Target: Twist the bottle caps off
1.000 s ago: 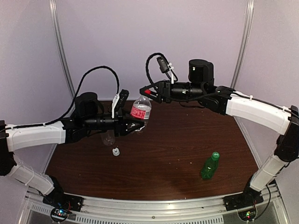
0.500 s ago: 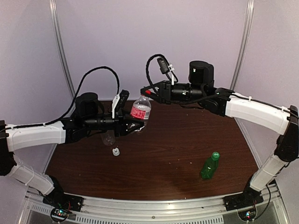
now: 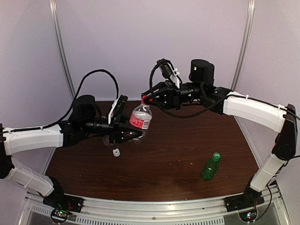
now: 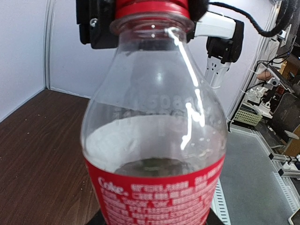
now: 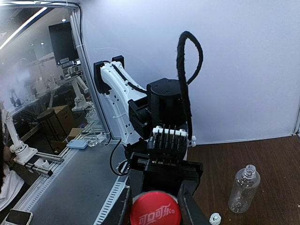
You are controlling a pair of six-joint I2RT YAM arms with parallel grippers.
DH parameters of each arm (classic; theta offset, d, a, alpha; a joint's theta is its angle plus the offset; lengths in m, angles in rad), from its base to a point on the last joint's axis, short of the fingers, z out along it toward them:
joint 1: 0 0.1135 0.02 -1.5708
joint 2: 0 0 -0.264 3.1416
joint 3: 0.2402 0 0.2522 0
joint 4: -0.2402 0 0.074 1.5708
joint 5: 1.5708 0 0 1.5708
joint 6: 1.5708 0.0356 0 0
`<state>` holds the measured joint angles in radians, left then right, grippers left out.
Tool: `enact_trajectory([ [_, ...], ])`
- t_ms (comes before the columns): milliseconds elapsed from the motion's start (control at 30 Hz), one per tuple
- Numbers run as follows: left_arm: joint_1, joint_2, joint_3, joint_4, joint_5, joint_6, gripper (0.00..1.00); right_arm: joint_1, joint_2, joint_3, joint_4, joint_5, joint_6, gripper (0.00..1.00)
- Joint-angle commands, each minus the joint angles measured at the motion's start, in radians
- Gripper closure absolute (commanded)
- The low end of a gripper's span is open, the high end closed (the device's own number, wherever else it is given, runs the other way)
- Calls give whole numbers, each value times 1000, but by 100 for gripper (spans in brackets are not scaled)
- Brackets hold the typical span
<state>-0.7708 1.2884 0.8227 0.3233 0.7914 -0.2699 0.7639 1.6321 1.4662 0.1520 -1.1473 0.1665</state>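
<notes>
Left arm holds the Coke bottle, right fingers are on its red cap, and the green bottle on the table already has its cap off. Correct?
Not quite. The top external view shows the green bottle with its green cap on. The rest stands: the left gripper holds the Coke bottle, and the right gripper is closed on its red cap.

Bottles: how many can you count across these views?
3. A Coke bottle held by the left gripper, red cap in the right gripper; a green bottle on the right of the table; a small clear bottle behind the left arm. None seems hidden.
</notes>
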Motion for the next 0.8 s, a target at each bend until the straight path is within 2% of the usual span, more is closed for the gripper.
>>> enact_trajectory([
  [0, 2, -40, -6, 143, 98, -13, 80, -12, 35, 29, 22, -172, -25, 74],
  [167, 2, -38, -6, 124, 75, -1, 81, -16, 21, 38, -3, -31, 24, 57],
  [333, 2, -34, 22, 46, 5, 34, 81, -15, -15, 37, -54, 138, 87, 37],
  [433, 2, -36, 30, 13, -52, 47, 81, -15, -54, -1, -36, 202, 131, 21],
  [500, 2, -41, 30, -1, -85, 52, 81, -15, -86, -30, -21, 251, 154, 15],
  [767, 2, -34, 53, -44, -161, 64, 81, 38, -116, -36, -78, 501, 227, 11],
])
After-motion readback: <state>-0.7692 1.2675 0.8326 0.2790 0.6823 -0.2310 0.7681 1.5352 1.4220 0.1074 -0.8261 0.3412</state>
